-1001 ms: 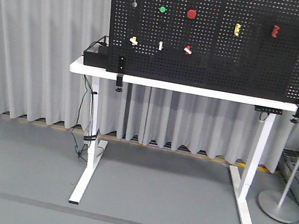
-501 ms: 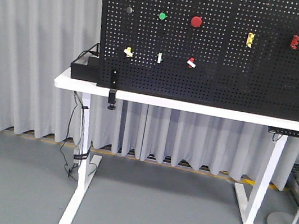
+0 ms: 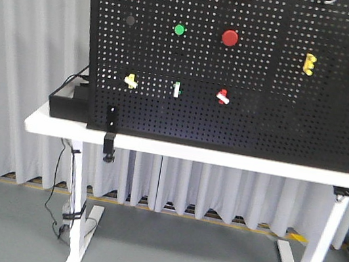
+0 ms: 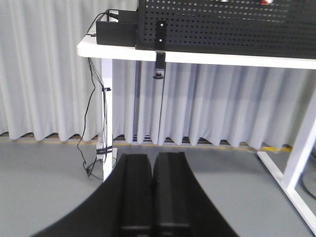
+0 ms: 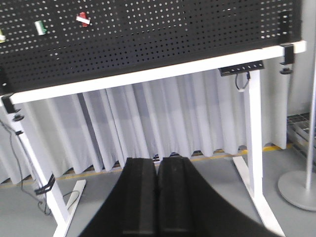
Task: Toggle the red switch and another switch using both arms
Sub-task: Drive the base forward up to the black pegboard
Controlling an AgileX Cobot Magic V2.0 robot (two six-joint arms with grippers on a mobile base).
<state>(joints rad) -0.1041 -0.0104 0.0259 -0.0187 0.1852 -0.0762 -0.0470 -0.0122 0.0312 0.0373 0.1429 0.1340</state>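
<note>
The matte black left gripper (image 4: 153, 165) has its flat, slab-like jaws pressed together with nothing between them. The right gripper (image 5: 157, 168) looks the same, its jaws closed and empty. Both hang well below the black perforated metal pegboard (image 3: 263, 118). In that pegboard's lower row sits the small red toggle switch (image 3: 222, 97) with a white lever tip. Further left along the row is the pale yellow toggle switch (image 3: 130, 81). The pegboard stands upright on a smooth white counter (image 3: 223, 159).

No writing, label or number can be read on the pegboard (image 3: 263, 118)
</note>
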